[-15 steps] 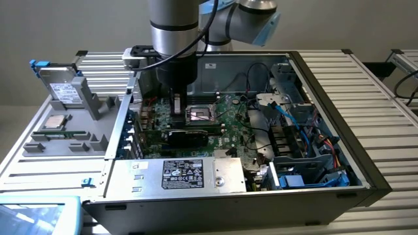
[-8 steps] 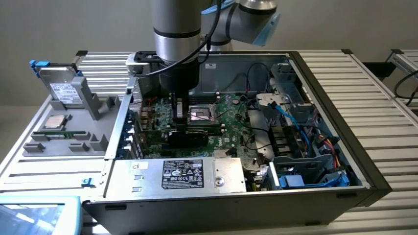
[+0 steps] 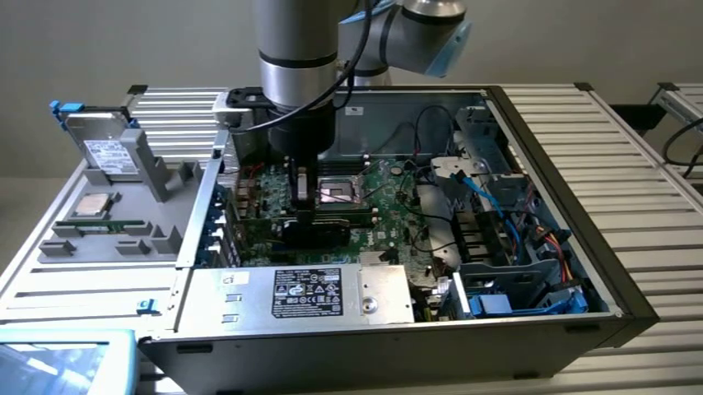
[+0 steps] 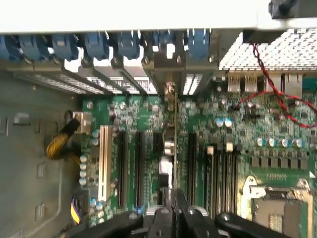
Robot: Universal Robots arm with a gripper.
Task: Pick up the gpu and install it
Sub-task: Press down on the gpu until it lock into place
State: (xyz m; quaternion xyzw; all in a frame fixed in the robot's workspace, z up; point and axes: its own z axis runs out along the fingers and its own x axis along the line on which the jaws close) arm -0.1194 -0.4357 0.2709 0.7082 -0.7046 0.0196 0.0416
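In the wrist view the gpu (image 4: 174, 144) shows edge-on as a thin green card standing upright over the motherboard (image 4: 237, 134), between black expansion slots (image 4: 138, 168). Its bracket end points toward the rear slot openings with blue latches (image 4: 99, 44). My gripper (image 4: 173, 214) is shut on the card's near end, one dark finger on each face. In the exterior view the gripper (image 3: 311, 196) reaches down into the open computer case (image 3: 571, 189), and the dark card (image 3: 318, 224) sits low under it beside the CPU socket (image 3: 338, 194).
A white slot (image 4: 103, 163) and yellow cables (image 4: 59, 145) lie to one side of the card, and a red wire (image 4: 277, 94) crosses the board. The power supply (image 3: 313, 292), blue cables (image 3: 489, 197) and drive cage (image 3: 511, 288) crowd the case. A grey fixture holds a drive (image 3: 110, 152) and a chip (image 3: 94, 206).
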